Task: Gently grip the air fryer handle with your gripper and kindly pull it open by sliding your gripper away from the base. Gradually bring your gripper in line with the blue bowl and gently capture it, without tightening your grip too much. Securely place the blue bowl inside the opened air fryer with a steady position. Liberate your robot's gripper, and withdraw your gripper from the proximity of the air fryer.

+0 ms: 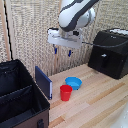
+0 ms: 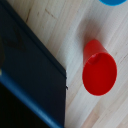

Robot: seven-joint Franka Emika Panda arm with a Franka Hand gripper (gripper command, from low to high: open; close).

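My white robot hand with its short blue-tipped fingers (image 1: pixel 62 50) hangs high in the air, holding nothing. The fingers look a little apart, so I judge it open.

The big boxy black air fryer (image 1: pixel 109 52) sits well off to the exterior view's right of the hand. Its short black handle bar (image 1: pixel 103 58) stands up and down on the shut front, so I think I must go sideways and down first.

The small round bright-blue plastic bowl (image 1: pixel 73 82) rests on the pale wooden table (image 1: pixel 100 102), below the hand, touching or just beside the red plastic cup (image 1: pixel 66 92).

The wrist view shows the red cup, a sliver of bowl and a dark flat panel (image 2: pixel 30 80), but no air fryer and no fingers.
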